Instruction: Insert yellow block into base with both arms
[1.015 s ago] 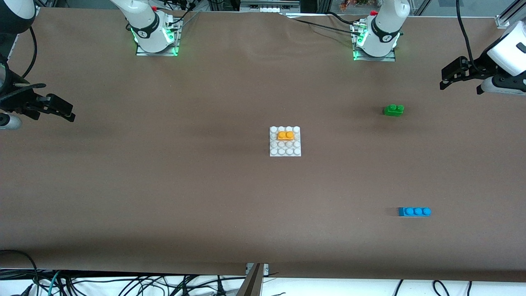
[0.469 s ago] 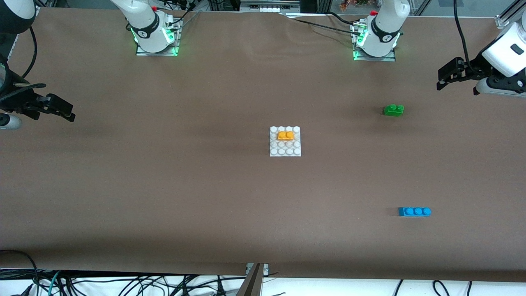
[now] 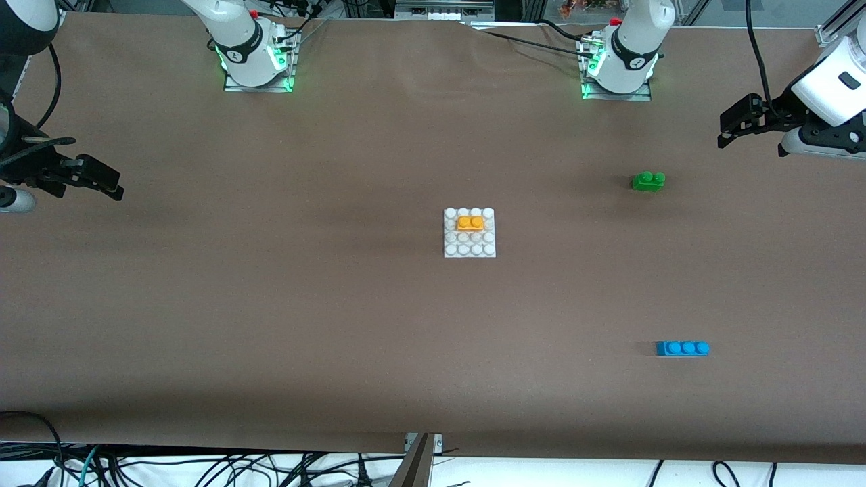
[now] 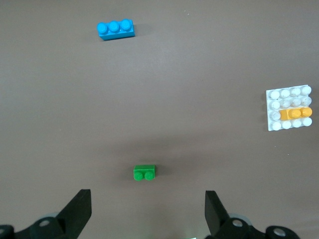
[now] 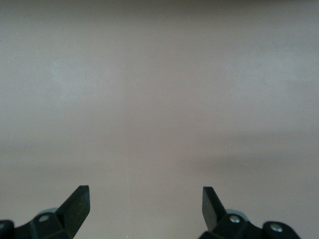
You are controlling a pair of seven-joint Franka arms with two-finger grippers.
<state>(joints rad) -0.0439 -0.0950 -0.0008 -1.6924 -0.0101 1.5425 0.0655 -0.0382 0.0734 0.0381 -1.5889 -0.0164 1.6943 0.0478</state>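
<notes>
The yellow block (image 3: 470, 222) sits pressed onto the white base (image 3: 467, 248) at the table's middle, in the base's second stud row from the robots' side. Both also show in the left wrist view, the block (image 4: 295, 114) on the base (image 4: 286, 93). My left gripper (image 3: 727, 132) is open and empty, up over the left arm's end of the table; its own view shows the wide gap (image 4: 147, 211). My right gripper (image 3: 115, 186) is open and empty over the right arm's end; its own view (image 5: 145, 204) shows only bare table.
A green two-stud brick (image 3: 648, 180) lies toward the left arm's end, close under the left gripper's view (image 4: 144, 173). A blue three-stud brick (image 3: 682, 348) lies nearer to the front camera at that same end, and also shows in the left wrist view (image 4: 115, 29).
The left gripper has hardly moved in the front view. The right arm, the block and the base have not moved.
</notes>
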